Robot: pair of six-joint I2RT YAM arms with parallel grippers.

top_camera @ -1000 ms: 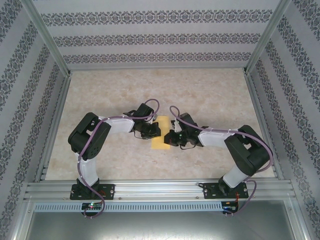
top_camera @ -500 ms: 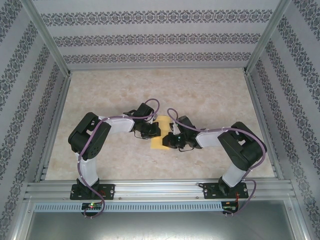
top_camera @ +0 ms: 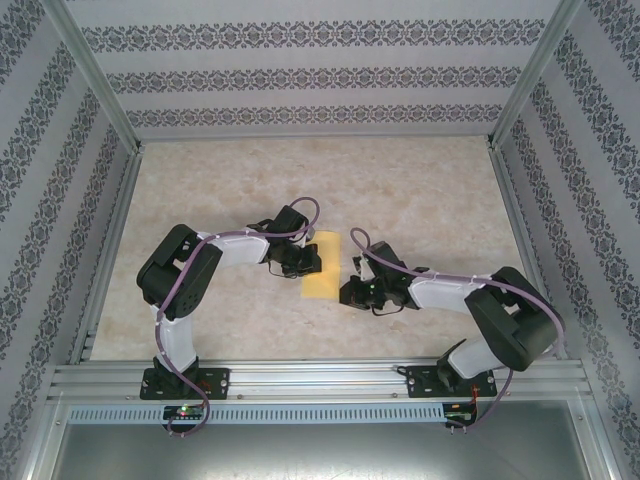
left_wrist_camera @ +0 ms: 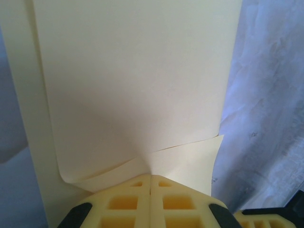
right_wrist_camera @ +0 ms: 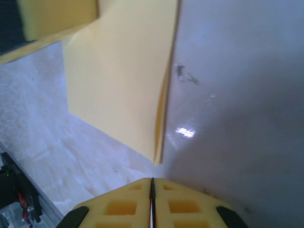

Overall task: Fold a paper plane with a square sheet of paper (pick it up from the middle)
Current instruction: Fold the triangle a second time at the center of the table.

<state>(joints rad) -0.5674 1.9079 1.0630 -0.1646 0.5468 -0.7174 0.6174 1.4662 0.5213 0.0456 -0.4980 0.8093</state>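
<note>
The square sheet of paper (top_camera: 323, 270) lies folded into a narrow yellow rectangle in the middle of the table, between both arms. My left gripper (top_camera: 309, 262) reaches in over its left edge. In the left wrist view the jaws (left_wrist_camera: 151, 176) are shut, and the paper's layers (left_wrist_camera: 137, 85) bunch and curl up right at the tips. My right gripper (top_camera: 347, 293) is near the paper's near right corner. It is shut (right_wrist_camera: 152, 180) with nothing in it, a little short of the paper's corner (right_wrist_camera: 118, 76). A left finger (right_wrist_camera: 52, 19) shows at the top left of the right wrist view.
The pale marbled table (top_camera: 300, 180) is open beyond the paper. Patterned walls stand on three sides behind metal posts. An aluminium rail (top_camera: 320, 378) carrying both arm bases runs along the near edge.
My right gripper has drawn back off the paper toward the near right, and its arm has swung outward. The left gripper and the paper have stayed put.
</note>
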